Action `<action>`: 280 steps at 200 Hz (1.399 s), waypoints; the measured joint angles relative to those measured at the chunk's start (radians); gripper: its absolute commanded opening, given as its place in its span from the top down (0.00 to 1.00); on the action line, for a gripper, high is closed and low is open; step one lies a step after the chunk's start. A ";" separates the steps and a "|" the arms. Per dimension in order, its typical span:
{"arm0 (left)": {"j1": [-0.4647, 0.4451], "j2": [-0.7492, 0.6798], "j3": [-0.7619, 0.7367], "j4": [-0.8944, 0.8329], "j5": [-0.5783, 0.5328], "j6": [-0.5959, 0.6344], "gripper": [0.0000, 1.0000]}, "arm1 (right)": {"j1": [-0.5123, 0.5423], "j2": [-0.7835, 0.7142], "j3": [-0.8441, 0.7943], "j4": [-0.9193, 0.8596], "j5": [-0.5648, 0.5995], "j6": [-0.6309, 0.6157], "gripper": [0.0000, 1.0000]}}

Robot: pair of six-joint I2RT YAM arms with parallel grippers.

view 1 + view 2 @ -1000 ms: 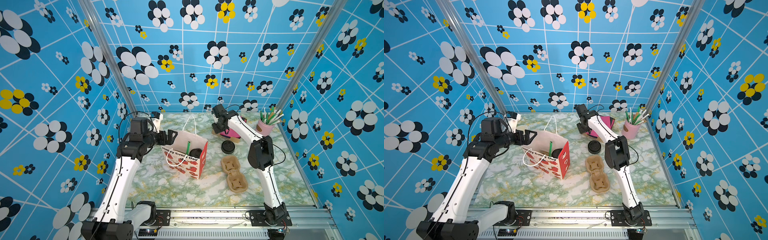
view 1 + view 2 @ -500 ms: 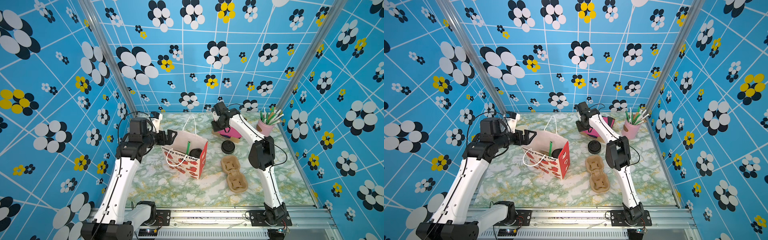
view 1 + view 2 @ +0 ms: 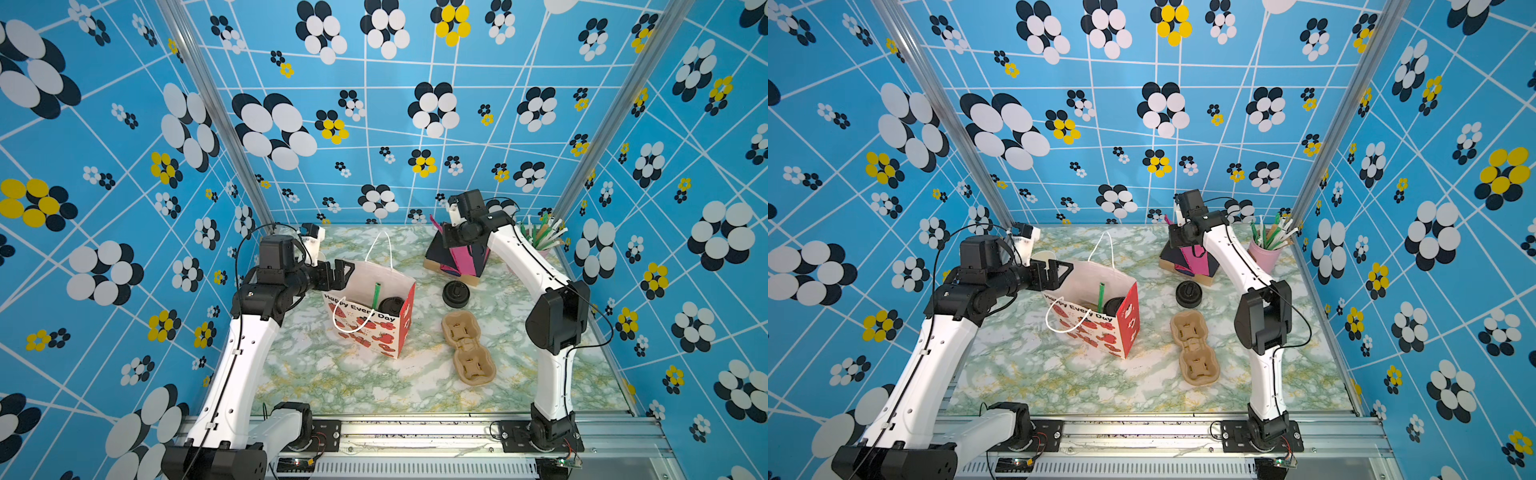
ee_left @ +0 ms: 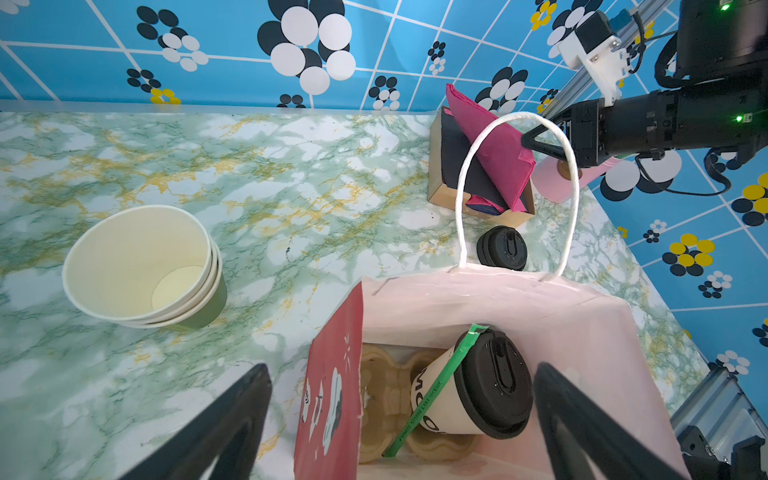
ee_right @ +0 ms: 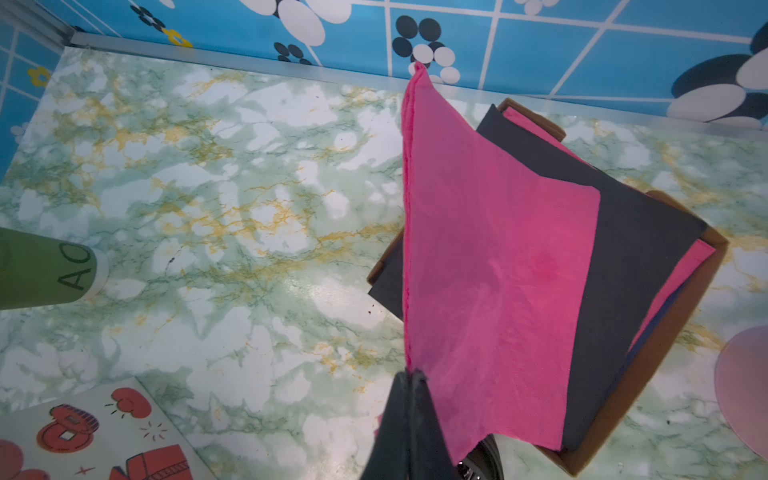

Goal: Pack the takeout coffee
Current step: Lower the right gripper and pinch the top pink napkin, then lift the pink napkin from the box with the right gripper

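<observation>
The takeout coffee, a white cup with a black sip lid, leans inside the red-and-white gift bag on a cardboard carrier. A green straw rests across the cup. In both top views only its lid shows in the bag's mouth. My left gripper stands open above the bag's left rim, holding nothing. At the back, my right gripper is shut on a corner of a pink napkin, lifted from the brown napkin box.
A stack of loose black lids sits right of the bag. In front of it lies a second cardboard carrier. Lidless cream-and-green cups stand by the left arm. A pink cup of straws occupies the back right corner.
My right gripper has risen a little and drawn the pink napkin up out of the box. The left arm and the bag have not moved.
</observation>
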 measured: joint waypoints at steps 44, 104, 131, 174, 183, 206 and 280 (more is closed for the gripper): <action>0.000 0.000 0.000 0.000 0.000 0.000 0.01 | -0.052 -0.001 -0.089 0.027 0.016 0.018 1.00; 0.000 0.000 0.000 0.000 0.000 0.000 0.01 | -0.068 -0.001 -0.134 0.049 0.076 0.018 1.00; 0.000 0.000 0.000 0.000 0.000 0.000 0.01 | -0.069 -0.001 -0.142 0.050 0.107 0.016 1.00; 0.000 0.000 0.000 0.000 0.000 0.000 0.01 | -0.076 -0.001 -0.173 0.050 0.154 0.014 1.00; 0.000 0.000 0.000 0.000 0.000 0.000 0.01 | -0.077 -0.001 -0.179 0.049 0.162 0.014 1.00; 0.000 0.000 0.000 0.000 0.000 0.000 0.01 | -0.080 -0.001 -0.187 0.045 0.182 0.013 1.00; 0.000 0.000 0.000 0.000 0.000 0.000 0.01 | -0.082 0.037 -0.185 0.037 0.231 -0.017 0.93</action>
